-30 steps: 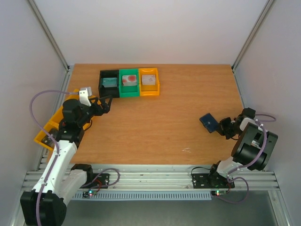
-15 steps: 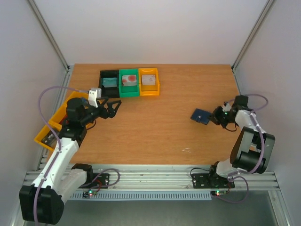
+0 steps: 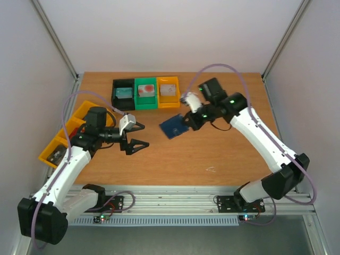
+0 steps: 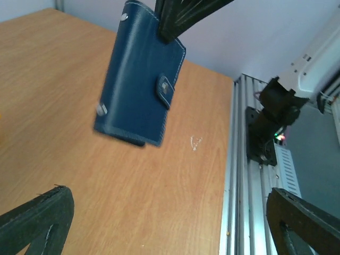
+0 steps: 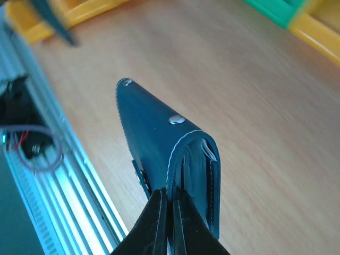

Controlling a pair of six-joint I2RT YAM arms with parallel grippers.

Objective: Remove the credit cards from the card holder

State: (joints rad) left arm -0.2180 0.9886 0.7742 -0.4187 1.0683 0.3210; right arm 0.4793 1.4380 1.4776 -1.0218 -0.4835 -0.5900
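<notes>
Top external: left gripper spread wide, near card holder held above the table, right gripper pinching one cover (tab looks snapped shut). Left should grip that tab squarely, pull slowly; credit cards not visible.

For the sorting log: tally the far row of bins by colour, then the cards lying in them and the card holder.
Black bin: 1
Green bin: 1
Orange bin: 1
Credit cards: 3, one in each bin
Card holder: 1
Total: 7
</notes>
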